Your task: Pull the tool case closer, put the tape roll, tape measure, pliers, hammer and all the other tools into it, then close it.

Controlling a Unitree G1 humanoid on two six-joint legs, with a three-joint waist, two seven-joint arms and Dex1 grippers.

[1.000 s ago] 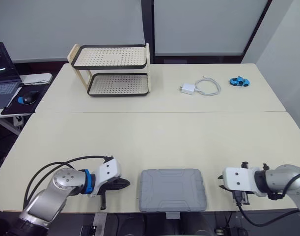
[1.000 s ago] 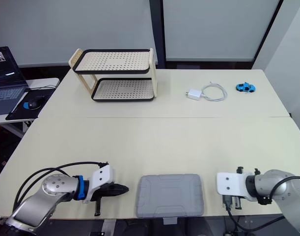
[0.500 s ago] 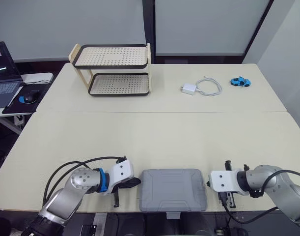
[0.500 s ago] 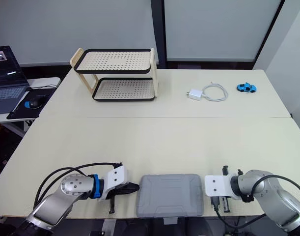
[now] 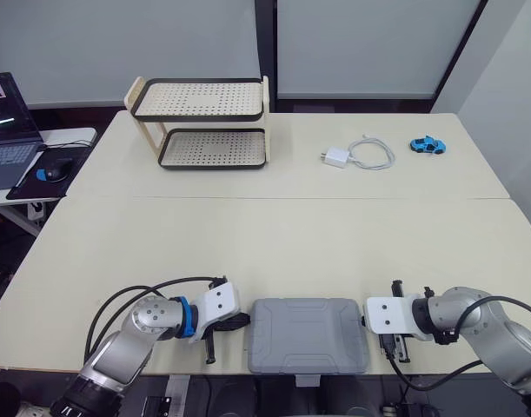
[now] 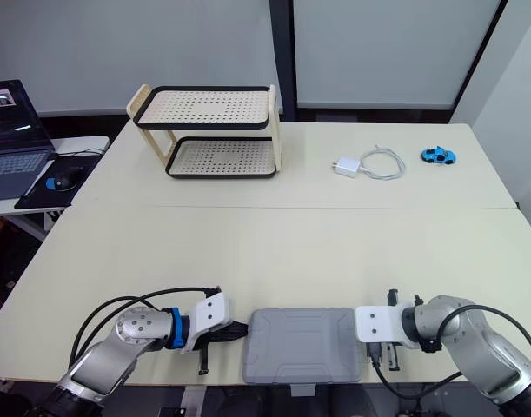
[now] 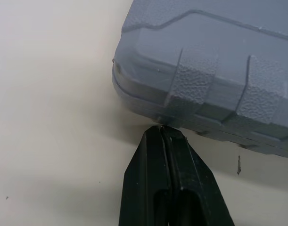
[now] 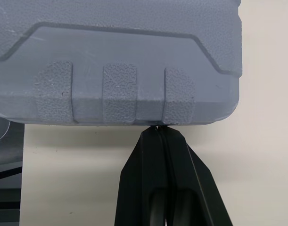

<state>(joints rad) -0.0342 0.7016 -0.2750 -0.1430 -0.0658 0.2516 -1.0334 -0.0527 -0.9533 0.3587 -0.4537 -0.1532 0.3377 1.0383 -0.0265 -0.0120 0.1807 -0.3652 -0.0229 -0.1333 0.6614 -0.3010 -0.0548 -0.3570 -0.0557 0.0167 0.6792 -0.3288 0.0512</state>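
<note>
Closed grey moulded-plastic tool case [image 5: 308, 334] at cream table's [image 5: 274, 243] near edge; your left gripper [image 7: 161, 129] and right gripper [image 8: 156, 128], fingers pressed together, tips touching its opposite short sides; wide tabletop beyond case

The grey plastic tool case [image 5: 308, 334] lies flat and closed at the middle of the table's [image 5: 274, 243] near edge, its long side along that edge. Rough-textured patches mark its side walls.

Matt grey plastic tool case [image 7: 219, 56], pebbled in patches, smooth matt table [image 5: 274, 243], matt black fingers [image 8: 144, 183]
</note>
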